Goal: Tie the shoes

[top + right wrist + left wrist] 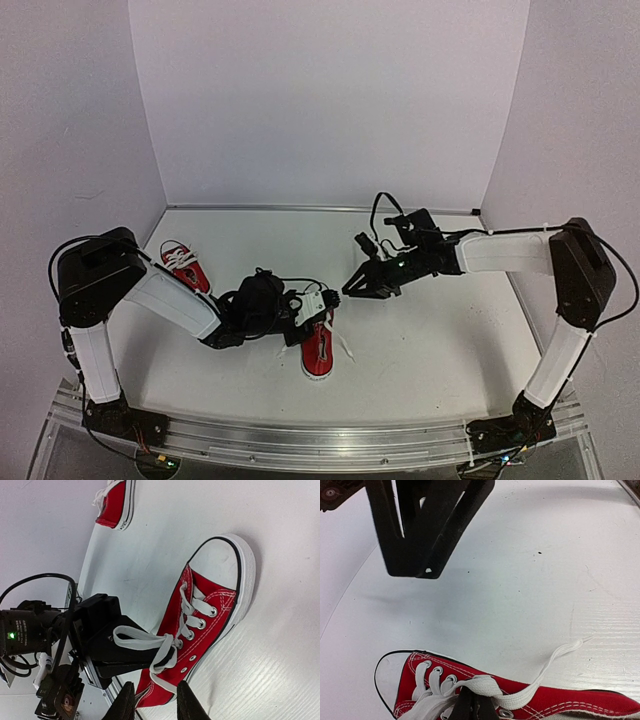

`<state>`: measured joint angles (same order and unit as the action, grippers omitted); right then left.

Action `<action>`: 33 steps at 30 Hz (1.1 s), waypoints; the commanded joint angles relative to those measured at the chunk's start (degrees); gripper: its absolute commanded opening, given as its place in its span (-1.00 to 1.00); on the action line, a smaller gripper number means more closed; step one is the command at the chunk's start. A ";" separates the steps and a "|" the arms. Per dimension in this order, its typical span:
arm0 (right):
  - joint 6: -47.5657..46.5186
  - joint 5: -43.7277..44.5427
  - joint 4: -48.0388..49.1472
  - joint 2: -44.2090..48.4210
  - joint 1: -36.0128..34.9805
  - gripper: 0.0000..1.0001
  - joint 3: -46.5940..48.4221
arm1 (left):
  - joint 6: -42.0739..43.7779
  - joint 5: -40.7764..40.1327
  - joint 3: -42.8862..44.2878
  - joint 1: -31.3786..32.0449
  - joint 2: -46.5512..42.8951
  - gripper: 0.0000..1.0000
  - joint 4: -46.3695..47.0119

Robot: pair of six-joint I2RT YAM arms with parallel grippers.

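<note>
One red shoe [318, 350] lies at the table's middle front, heel toward the near edge; it also shows in the left wrist view [555, 700] and the right wrist view [215, 605]. My left gripper [324, 304] sits over its laces, fingers together [472, 700], with a white lace loop [142, 637] around and over the tips. One lace end [560, 652] trails on the table. My right gripper [353, 287] hovers just right of and beyond the shoe, open and empty [156, 704]. The second red shoe [186, 265] stands at the back left, and its heel end shows in the right wrist view [116, 502].
White walls close in the table [440, 340] at the back and both sides. An aluminium rail [330, 445] runs along the near edge. The right gripper's black body [425, 525] hangs over the table beyond the shoe in the left wrist view.
</note>
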<state>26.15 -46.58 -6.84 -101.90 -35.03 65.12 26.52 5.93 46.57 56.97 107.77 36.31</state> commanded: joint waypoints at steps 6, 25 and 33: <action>-2.14 -2.69 4.96 -4.14 -0.31 -0.59 -3.24 | -0.14 1.26 0.47 0.12 -0.18 -1.00 1.27; -2.24 -10.06 13.24 -8.75 -0.30 -0.64 -3.98 | -0.94 2.51 0.01 -0.28 -0.36 -1.00 2.31; -2.24 -11.80 13.61 -10.38 -1.20 -0.66 -3.33 | -1.01 2.57 0.17 -0.34 -0.23 -1.00 2.41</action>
<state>24.27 -56.43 4.51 -110.89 -35.31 60.80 26.46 7.42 46.57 56.88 107.77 36.34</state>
